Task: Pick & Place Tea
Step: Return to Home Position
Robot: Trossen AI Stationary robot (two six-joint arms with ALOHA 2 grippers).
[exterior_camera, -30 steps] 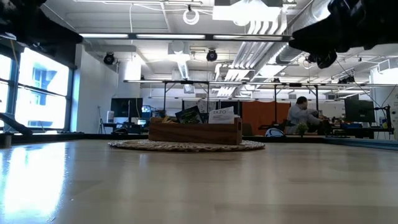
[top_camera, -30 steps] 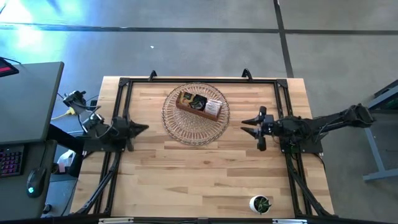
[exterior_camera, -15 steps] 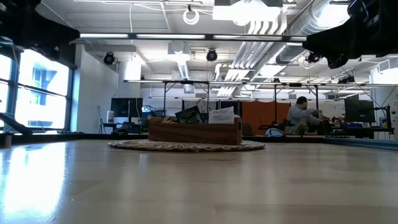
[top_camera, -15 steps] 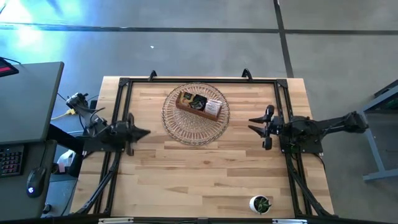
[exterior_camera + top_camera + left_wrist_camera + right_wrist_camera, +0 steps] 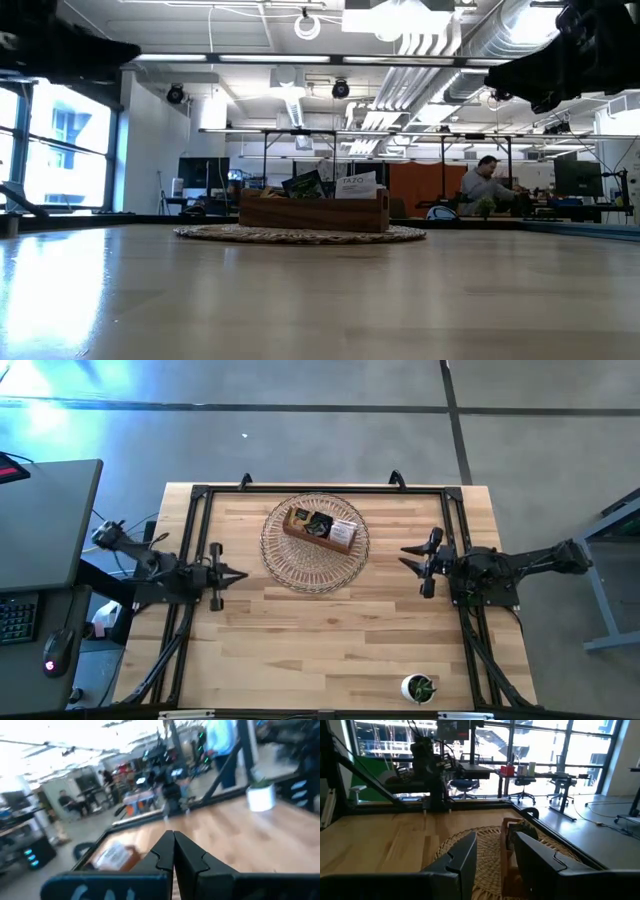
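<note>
The tea sachets (image 5: pixel 322 526) are sitting packed in the wooden tray (image 5: pixel 313 213) on the round woven mat (image 5: pixel 300 567) at the far middle of the table (image 5: pixel 330 640). In the low view a dark one and a white one are sticking up above the tray's rim. No loose sachet is showing on the bare boards, so the sorting is looking finished, and the job in hand is, as I judge it, simply parking both arms. The left claw (image 5: pixel 232 574) is hovering over the table's left side, near the mat, with its 2 fingers pressed together and holding nothing, as its own wrist view is showing. The right claw (image 5: pixel 408 557) is hovering toward the right side, a little apart from the mat, with its 2 fingers spread, the tray showing through the gap, and nothing held. To do this well, each arm should be pulling straight back toward its own side and riding high, so that no finger is dragging across the mat or clipping the tray and tipping the upright sachets. The right claw is probably needing to be brought together before resting. The small plant pot (image 5: pixel 420 687) at the near right corner is standing well apart from both arms and is posing little risk.
</note>
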